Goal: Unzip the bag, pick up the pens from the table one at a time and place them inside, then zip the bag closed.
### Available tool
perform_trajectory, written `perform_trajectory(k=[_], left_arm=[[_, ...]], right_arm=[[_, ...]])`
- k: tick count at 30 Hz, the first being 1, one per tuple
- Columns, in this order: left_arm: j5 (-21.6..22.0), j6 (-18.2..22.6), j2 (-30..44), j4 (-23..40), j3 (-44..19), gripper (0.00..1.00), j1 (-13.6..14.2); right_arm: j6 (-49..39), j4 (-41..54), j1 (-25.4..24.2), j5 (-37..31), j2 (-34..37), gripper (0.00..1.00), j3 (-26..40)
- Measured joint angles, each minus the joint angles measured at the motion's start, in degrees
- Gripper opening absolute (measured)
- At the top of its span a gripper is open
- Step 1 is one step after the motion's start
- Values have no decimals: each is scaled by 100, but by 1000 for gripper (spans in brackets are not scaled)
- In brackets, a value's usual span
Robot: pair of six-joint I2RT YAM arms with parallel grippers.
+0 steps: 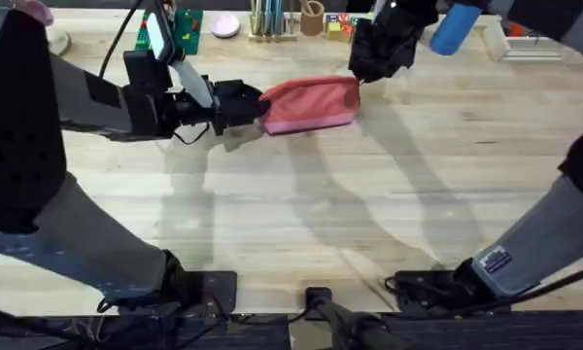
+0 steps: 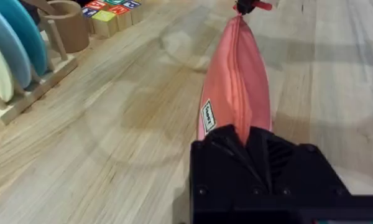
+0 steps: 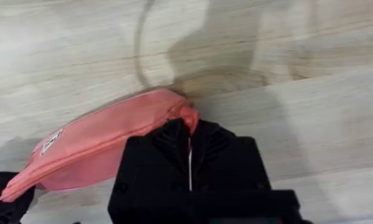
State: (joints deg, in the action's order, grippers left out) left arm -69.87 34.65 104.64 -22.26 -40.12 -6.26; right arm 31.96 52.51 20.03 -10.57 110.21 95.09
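Note:
The salmon-pink bag (image 1: 311, 104) lies on the wooden table (image 1: 369, 214) near the far middle, its zipper closed along the top ridge (image 2: 236, 81). My left gripper (image 1: 257, 105) is shut on the bag's left end, the fabric pinched between its black fingers (image 2: 242, 134). My right gripper (image 1: 360, 73) is at the bag's right end, shut on the small pink zipper tab (image 3: 188, 121). In the right wrist view the bag (image 3: 99, 149) stretches away from that grip. The left wrist view shows the right gripper (image 2: 248, 6) at the bag's far tip. The pens are out of view.
Along the far edge stand a rack of teal and pale plates, a wooden cup (image 1: 313, 17), coloured blocks (image 1: 338, 27), a pink disc (image 1: 223, 24) and a blue object (image 1: 454, 29). The plate rack (image 2: 12, 56) stands beside the bag. Bare tabletop lies in front of the bag.

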Motion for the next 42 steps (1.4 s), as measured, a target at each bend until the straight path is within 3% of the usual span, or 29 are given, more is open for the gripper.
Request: perform_trajectory(k=[9,14,21,28,39,40,42], left_arm=[[-20,0,0,0,0,44,28],[-35,2,0,11,0,44,28],[-37,0,0,17,0,44,28],[-37,0,0,17,0,44,28],[-37,2,0,17,0,44,28],[-37,0,0,17,0,44,28],[-37,2,0,17,0,44,28]], right_arm=[[-54,68,-421,109,0,33,-29],[-48,-73,-716,32,-28,33,-502],[143,-463,-737,-149,-28,32,-1186],[221,-662,-693,-190,-58,32,-1363],[-547,-706,-476,-226,-1346,37,-1362],[-664,-706,-410,-226,-1449,72,-1362],[-902,-704,-255,-228,-1622,290,-1362]])
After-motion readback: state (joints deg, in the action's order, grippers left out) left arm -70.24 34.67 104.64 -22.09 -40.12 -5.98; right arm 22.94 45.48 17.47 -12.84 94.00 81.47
